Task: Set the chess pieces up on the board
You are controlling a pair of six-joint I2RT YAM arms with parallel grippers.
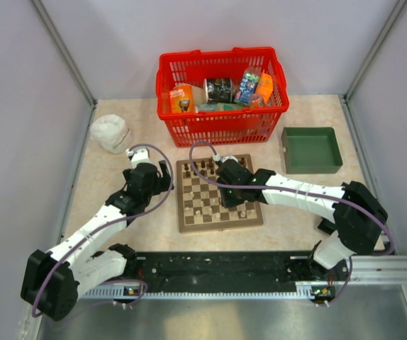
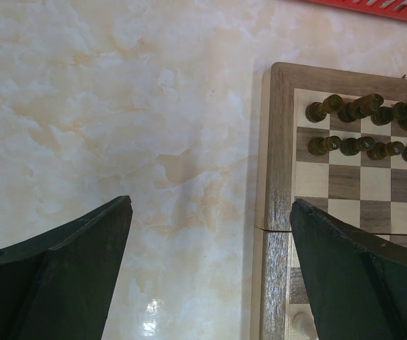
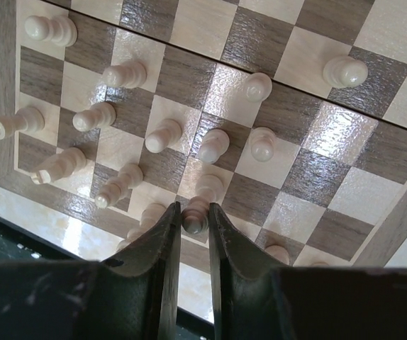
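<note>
**Ann:** From above, the right claw (image 1: 239, 209) is over the near right part of the board (image 1: 181, 195). The left claw (image 1: 166, 177) sits just left of the board.

**Ben:** And the pieces?

**Ann:** Dark pieces (image 1: 203, 166) line the far side.

**Ben:** What does the left wrist see?

**Ann:** Its fingers (image 2: 62, 276) are spread wide over the table (image 2: 118, 106). The dark pieces make two far rows.

**Ben:** And the right wrist?

**Ann:** Only this view shows it. The right claw is squeezed narrow on a pale piece (image 3: 194, 221). It stands tall, top up. Other pale pieces (image 3: 164, 134) crowd the near squares.
</note>
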